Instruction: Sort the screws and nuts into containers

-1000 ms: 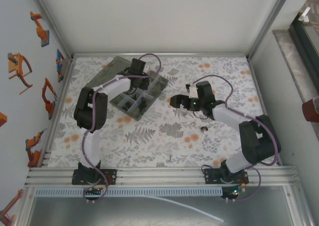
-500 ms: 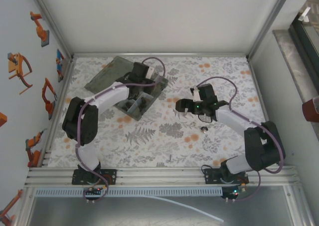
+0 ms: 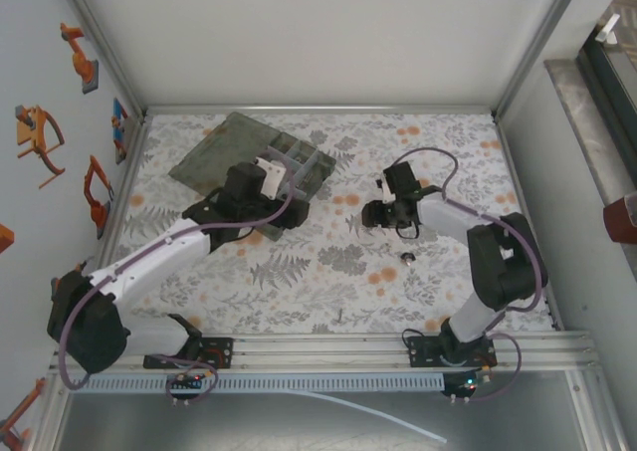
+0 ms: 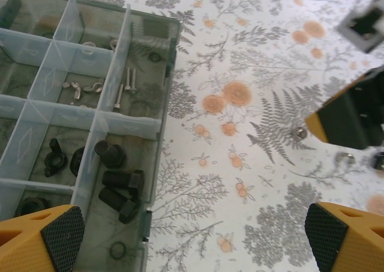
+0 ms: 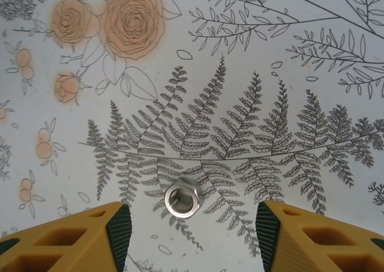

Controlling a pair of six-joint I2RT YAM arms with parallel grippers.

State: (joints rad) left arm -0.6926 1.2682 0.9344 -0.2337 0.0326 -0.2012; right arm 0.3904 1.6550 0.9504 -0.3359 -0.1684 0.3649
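on the table [image 3: 328, 282], well to the right of the organiser box [image 3: 299, 167], the right end effector [image 5: 189, 233] is hanging low with its jaws apart. a silver nut [image 5: 185, 199] is lying flat between the fingertips [image 5: 119, 227], touching neither and sitting a little nearer one pad. the step in hand is looking like the pick of this nut. doing it well is meaning centring the nut first, then closing evenly and low against the table so the nut is not skidding out sideways.

above the box's near corner, the left end effector [image 4: 195, 242] is hovering with jaws spread wide, gripping nothing. inside the box, black screws [image 4: 120, 185] are lying in one compartment and pale screws [image 4: 123, 89] in the one beyond, so the nut is probably calling for a compartment apart from both.

nearer the arms than the box, a small loose piece [image 3: 406, 258] and a second speck [image 3: 339, 317] are looking too tiny to name as screw or nut. the box's near compartments are getting cut off in the left wrist view.
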